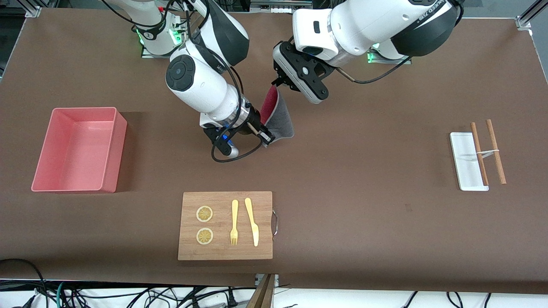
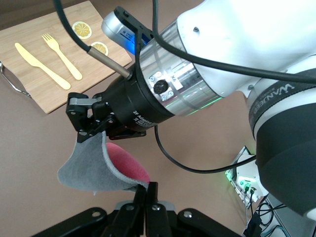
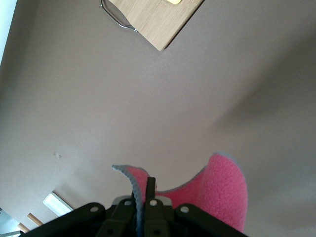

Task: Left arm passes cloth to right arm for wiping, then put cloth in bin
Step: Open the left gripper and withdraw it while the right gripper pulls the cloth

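Note:
The cloth (image 1: 280,117), magenta-pink on one face and grey on the other, hangs in the air over the table's middle, stretched between both grippers. My left gripper (image 1: 277,84) is shut on its upper corner; the left wrist view shows the jaws (image 2: 148,190) closed on the cloth (image 2: 91,170). My right gripper (image 1: 267,137), with a blue light at its wrist, is shut on the lower corner; in the right wrist view its jaws (image 3: 143,186) pinch the cloth (image 3: 224,192). It also shows in the left wrist view (image 2: 88,123). The pale-pink bin (image 1: 118,147) stands empty toward the right arm's end.
A wooden cutting board (image 1: 224,250) with a fork, a knife and two lemon slices lies nearer the front camera; it also shows in the wrist views (image 2: 91,61) (image 3: 158,19). A white tray (image 1: 464,164) and chopsticks (image 1: 495,152) lie toward the left arm's end.

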Available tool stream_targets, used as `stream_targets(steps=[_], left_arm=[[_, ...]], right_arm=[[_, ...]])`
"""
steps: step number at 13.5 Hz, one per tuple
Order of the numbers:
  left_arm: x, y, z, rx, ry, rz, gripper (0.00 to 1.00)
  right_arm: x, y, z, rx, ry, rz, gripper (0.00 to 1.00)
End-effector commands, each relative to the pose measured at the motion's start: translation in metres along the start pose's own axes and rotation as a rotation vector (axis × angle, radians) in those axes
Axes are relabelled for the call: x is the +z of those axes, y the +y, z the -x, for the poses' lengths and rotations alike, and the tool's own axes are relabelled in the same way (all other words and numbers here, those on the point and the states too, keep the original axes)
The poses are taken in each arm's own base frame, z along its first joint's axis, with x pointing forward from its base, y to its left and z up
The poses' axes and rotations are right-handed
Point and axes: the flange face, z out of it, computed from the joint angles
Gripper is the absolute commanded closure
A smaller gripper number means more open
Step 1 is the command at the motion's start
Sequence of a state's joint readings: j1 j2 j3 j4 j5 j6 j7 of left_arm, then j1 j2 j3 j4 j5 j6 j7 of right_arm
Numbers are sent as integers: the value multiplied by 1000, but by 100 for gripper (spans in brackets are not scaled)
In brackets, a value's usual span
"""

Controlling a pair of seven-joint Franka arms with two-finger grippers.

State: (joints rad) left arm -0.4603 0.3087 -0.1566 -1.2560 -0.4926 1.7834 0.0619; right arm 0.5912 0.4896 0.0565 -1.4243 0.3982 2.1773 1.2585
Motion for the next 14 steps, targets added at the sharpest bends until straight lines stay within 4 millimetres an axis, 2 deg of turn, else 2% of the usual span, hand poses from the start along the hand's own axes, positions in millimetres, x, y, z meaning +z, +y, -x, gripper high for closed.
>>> stream_targets(steps=[1,4,6,8,11,13,14], left_arm=[[-34,-2,10,13,-10,4,0],[-70,-24,26,-25,-53,4,0],[-96,-34,42,-51,-86,-14,0],[-114,-55,60,-94,-144,-46,0],[-130,-93,83,-160,-257,-235,0],[-138,-119,95,-208,-316,-395,0],[-144,-143,99,-251,-327,-452,0]], right_arm=[[-3,-4,-2,-2,-18,-9,100],[-5,0,-10,-7,-18,11,100],[-5,6,-23,-62,-27,48,100],[2,20,-40,-116,-51,125,100],[26,54,-63,-141,-114,259,100],[53,79,-73,-162,-139,324,100],[67,90,-82,-177,-145,348,100]])
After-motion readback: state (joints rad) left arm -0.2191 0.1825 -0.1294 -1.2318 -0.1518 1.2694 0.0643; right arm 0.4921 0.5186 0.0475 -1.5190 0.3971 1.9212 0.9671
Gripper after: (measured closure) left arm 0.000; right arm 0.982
